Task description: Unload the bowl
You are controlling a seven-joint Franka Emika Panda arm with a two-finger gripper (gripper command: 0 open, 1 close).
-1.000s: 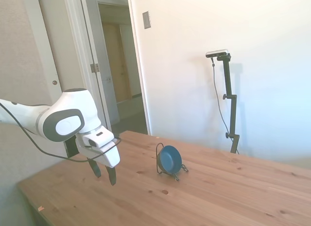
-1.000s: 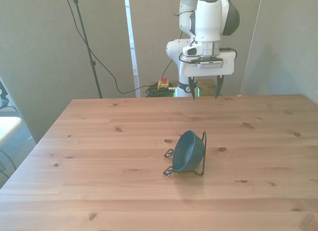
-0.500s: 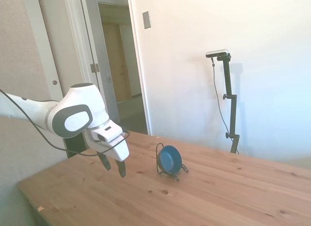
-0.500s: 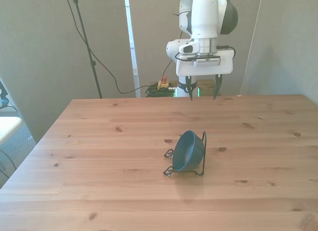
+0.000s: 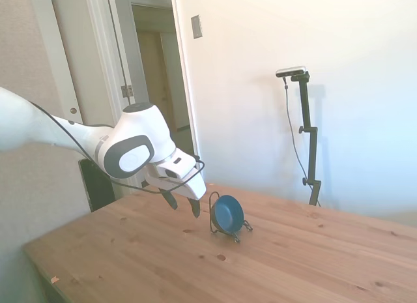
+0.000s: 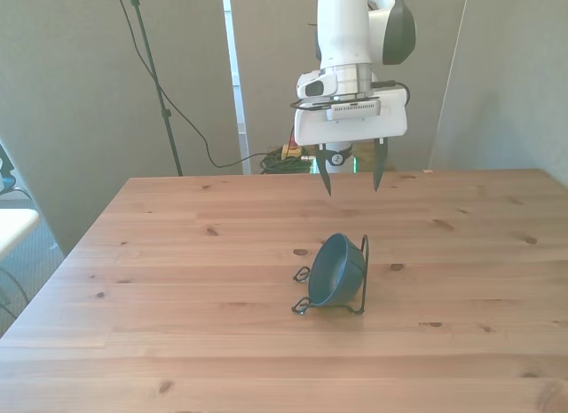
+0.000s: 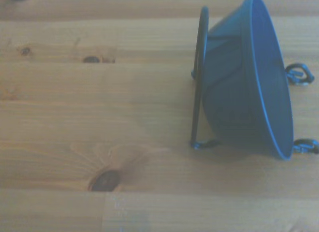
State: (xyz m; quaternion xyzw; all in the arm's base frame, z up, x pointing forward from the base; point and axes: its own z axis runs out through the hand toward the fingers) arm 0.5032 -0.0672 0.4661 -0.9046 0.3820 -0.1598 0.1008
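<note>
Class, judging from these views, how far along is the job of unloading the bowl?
Nothing is done yet: the bowl sits on its edge in the black wire rack on the table. In hand: the gripper hangs in the air above the table, apart from the bowl, open and empty, on the robot's side of the rack. Left: reach the bowl, grasp it, lift it out of the rack and set it down.

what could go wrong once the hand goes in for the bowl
The bowl stands on edge, leaning against the thin wire rack, so only its rim offers a grip; the open hand could slip off the glossy curve. The rack looks light and sits loose on the table, so pulling the bowl might drag or tip it. A finger could also snag the upright wire loop just behind the bowl.
</note>
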